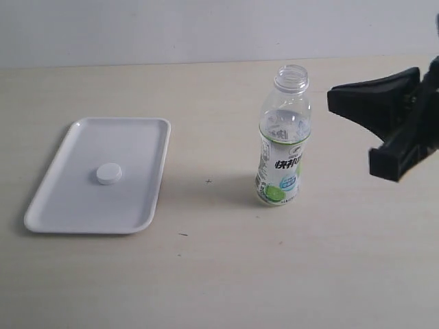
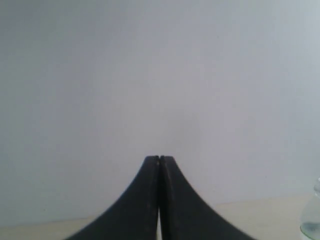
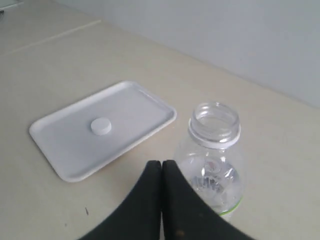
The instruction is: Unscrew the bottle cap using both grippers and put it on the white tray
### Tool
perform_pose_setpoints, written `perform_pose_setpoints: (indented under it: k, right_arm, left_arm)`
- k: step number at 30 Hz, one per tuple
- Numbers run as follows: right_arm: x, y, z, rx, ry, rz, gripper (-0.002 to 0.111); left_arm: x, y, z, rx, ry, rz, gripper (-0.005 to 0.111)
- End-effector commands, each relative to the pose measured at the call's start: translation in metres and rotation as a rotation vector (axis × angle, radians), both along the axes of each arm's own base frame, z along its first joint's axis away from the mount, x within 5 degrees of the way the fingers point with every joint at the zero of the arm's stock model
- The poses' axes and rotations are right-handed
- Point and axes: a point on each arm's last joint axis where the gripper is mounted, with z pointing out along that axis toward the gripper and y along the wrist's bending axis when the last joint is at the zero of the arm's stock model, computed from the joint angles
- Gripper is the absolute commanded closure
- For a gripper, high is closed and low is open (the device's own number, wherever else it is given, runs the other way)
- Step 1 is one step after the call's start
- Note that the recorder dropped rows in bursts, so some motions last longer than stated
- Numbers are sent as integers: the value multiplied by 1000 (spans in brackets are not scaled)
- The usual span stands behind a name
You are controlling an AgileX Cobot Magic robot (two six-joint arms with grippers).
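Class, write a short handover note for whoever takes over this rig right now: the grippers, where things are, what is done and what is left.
Left gripper: shut, empty, facing the wall.
Right gripper: shut, empty, beside the bottle, not touching it.
Bottle: upright on the table, neck open.
Bottle cap: lying on the white tray.
Done: cap unscrewed and placed.
Left: nothing apparent.

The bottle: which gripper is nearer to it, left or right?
Right. The right gripper sits close beside the bottle; the left gripper is outside the exterior view, its camera catching only the bottle's edge.
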Motion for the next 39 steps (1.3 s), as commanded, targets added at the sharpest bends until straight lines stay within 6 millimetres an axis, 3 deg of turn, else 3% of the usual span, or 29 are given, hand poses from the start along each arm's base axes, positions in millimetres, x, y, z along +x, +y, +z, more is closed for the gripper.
perform_pose_setpoints:
  k: [1, 7, 15, 23, 29, 32, 37, 39]
  right_arm:
    - [-41, -3, -1, -26, -177, -21, 108]
    - [-95, -4, -3, 2, -387, -33, 108]
    - [-143, 1, 6, 147, -583, 42, 108]
    - [-156, 2, 8, 150, -659, 63, 108]
    - [-153, 0, 8, 121, -669, 30, 108]
    - [-146, -11, 8, 106, -655, -108, 108]
    - [-127, -60, -9, 335, -389, -717, 108]
    - [-127, -71, -22, 281, -266, -856, 108]
  left_arm:
    - [-11, 3, -1, -38, -50, -19, 107]
    - [-9, 1, -7, -20, 21, -38, 107]
    - [-8, -5, -29, 82, 242, -96, 107]
    - [-14, -10, -55, 205, 507, -165, 107]
    - [-14, -10, -56, 212, 513, -166, 107]
    - [-14, -10, -56, 212, 513, -166, 107]
    - [-14, -10, -56, 212, 513, -166, 107]
    - [-14, -10, -56, 212, 513, -166, 107]
